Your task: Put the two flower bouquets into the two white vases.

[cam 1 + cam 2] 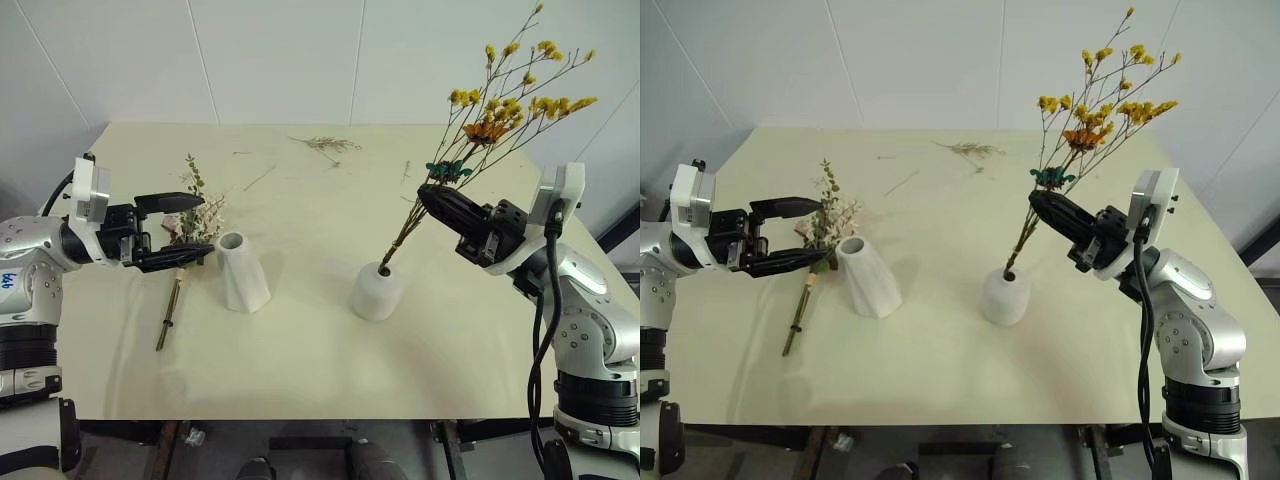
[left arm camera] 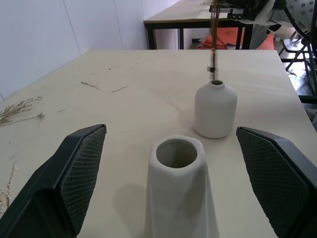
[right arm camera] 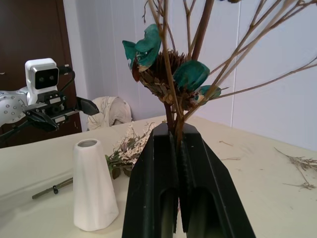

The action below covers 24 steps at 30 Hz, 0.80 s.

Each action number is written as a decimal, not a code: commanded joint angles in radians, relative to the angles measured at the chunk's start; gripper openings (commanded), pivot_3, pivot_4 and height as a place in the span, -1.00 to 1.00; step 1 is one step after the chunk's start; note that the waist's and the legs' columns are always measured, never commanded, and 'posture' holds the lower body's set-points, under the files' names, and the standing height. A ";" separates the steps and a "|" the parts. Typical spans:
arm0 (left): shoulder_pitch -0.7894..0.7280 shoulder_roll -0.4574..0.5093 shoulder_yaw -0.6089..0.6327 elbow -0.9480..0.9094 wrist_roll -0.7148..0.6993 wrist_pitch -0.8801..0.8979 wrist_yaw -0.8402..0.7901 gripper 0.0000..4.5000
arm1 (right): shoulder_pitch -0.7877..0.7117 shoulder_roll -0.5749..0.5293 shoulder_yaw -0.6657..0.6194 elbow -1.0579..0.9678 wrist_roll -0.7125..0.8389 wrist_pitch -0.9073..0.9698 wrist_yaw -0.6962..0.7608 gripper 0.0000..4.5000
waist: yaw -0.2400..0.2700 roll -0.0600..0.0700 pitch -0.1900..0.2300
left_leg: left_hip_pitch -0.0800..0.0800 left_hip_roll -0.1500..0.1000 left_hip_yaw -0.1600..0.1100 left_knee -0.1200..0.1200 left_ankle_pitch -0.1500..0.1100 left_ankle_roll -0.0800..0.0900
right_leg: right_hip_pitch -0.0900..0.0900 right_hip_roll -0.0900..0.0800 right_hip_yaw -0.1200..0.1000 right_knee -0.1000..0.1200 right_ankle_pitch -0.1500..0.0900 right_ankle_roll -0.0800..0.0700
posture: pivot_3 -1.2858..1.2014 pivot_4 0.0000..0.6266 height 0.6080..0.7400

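Nearest the robot, the short rounded vase [image 1: 377, 291] already takes the foot of the yellow-orange bouquet [image 1: 500, 105], whose stems lean out of its small top hole; the right gripper [image 1: 432, 198] is clamped tight on those stems, so this half looks nearly done, pending release. The taller tapered vase [image 1: 242, 272] stands empty. Just beside it the rose bouquet [image 1: 190, 228] lies flat on the table [image 1: 300, 370], with the left gripper [image 1: 190, 227] spread wide above the table, holding nothing. Farther back lies a loose dried twig [image 1: 327, 145].
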 commanded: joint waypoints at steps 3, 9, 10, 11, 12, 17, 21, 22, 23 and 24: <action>-0.025 -0.002 0.014 -0.004 -0.003 -0.012 0.007 1.00 | -0.042 -0.007 -0.033 -0.030 0.038 0.005 -0.034 -0.98 | 0.004 0.000 0.000 | -0.001 0.000 0.000 0.000 0.000 0.000 | -0.001 0.000 0.000 0.000 0.000 0.000 | 0.03 -0.52 1.00; -0.018 -0.003 0.016 -0.008 -0.005 -0.012 0.009 1.00 | -0.044 -0.016 -0.023 -0.038 0.044 0.017 -0.038 -0.98 | 0.006 0.000 0.000 | -0.001 0.000 0.000 -0.002 0.000 0.000 | -0.001 0.000 0.000 -0.002 0.000 0.000 | 0.03 -0.52 1.00; -0.016 -0.003 0.017 -0.009 -0.005 -0.012 0.010 1.00 | -0.040 -0.018 -0.022 -0.039 0.042 0.018 -0.034 -0.98 | 0.006 0.000 0.000 | -0.001 0.000 0.000 -0.002 0.000 0.000 | -0.001 0.000 0.000 -0.002 0.000 0.000 | 0.03 -0.52 1.00; -0.015 -0.002 0.018 -0.009 -0.005 -0.011 0.010 1.00 | -0.035 -0.018 -0.021 -0.041 0.041 0.018 -0.033 -0.98 | 0.006 0.000 0.000 | -0.001 0.000 0.000 -0.002 0.000 0.000 | -0.001 0.000 0.000 -0.002 0.000 0.000 | 0.03 -0.52 1.00; -0.014 -0.002 0.018 -0.010 -0.005 -0.011 0.010 1.00 | -0.030 -0.018 -0.020 -0.046 0.042 0.021 -0.032 -0.98 | 0.006 0.000 0.000 | -0.001 0.000 0.000 -0.003 0.000 0.000 | -0.001 0.000 0.000 -0.003 0.000 0.000 | 0.03 -0.52 1.00; -0.010 0.000 0.018 -0.009 -0.006 -0.010 0.008 1.00 | -0.010 -0.029 -0.026 -0.070 0.062 0.042 -0.034 -0.98 | 0.006 0.000 0.000 | -0.001 0.000 0.000 -0.006 0.000 0.000 | -0.001 0.000 0.000 -0.005 0.000 0.000 | 0.03 -0.52 1.00; -0.011 0.001 0.019 -0.001 -0.005 -0.012 0.005 1.00 | -0.005 -0.048 -0.042 -0.077 0.080 0.057 -0.037 -0.98 | 0.006 0.000 0.000 | -0.001 0.000 0.000 -0.007 0.000 0.000 | -0.001 0.000 0.000 -0.006 0.000 0.000 | 0.03 -0.52 1.00; -0.011 0.000 0.018 0.000 -0.004 -0.013 0.004 1.00 | -0.002 -0.051 -0.043 -0.079 0.082 0.059 -0.038 -0.98 | 0.006 0.000 0.000 | -0.001 0.000 0.000 -0.007 0.000 0.000 | -0.001 -0.001 0.000 -0.006 0.000 0.000 | 0.03 -0.52 1.00; -0.012 -0.001 0.017 0.001 -0.004 -0.014 0.004 1.00 | 0.000 -0.053 -0.044 -0.080 0.083 0.061 -0.038 -0.98 | 0.006 0.000 0.000 | -0.001 0.000 0.000 -0.007 0.000 0.000 | -0.001 -0.001 0.000 -0.006 0.000 0.000 | 0.03 -0.52 1.00; -0.013 -0.002 0.017 0.001 -0.004 -0.014 0.004 1.00 | 0.003 -0.055 -0.045 -0.082 0.084 0.062 -0.038 -0.98 | 0.007 0.000 0.000 | -0.001 0.000 0.000 -0.007 0.000 0.000 | -0.001 -0.001 0.000 -0.006 0.000 0.000 | 0.03 -0.52 1.00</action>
